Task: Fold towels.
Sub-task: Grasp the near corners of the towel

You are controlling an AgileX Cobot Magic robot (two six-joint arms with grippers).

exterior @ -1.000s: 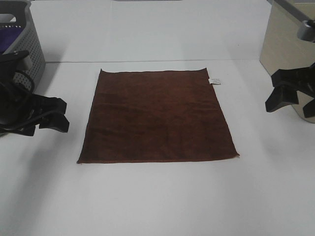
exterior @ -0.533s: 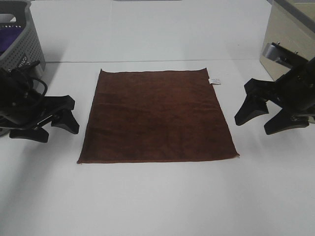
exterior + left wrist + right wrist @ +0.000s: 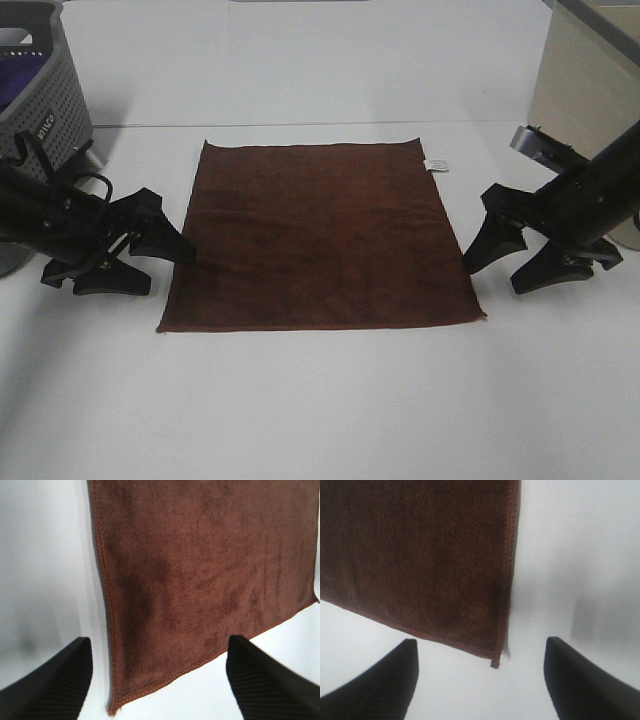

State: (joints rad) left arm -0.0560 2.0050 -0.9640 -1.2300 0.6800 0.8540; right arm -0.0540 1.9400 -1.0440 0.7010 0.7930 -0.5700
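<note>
1 dark reddish-brown towel (image 3: 320,235) is lying flat and unfolded at the middle of the white table (image 3: 320,410), its small white label (image 3: 437,165) sticking out at the far right corner. The left gripper (image 3: 168,270) is hovering at the towel's left edge near the front corner, fingers spread wide and gripping nothing. The right gripper (image 3: 493,278) is hanging just beside the near right corner, likewise parted and empty. Well apart at the far left, a grey basket (image 3: 55,110) is holding a purple cloth (image 3: 18,85).
</note>
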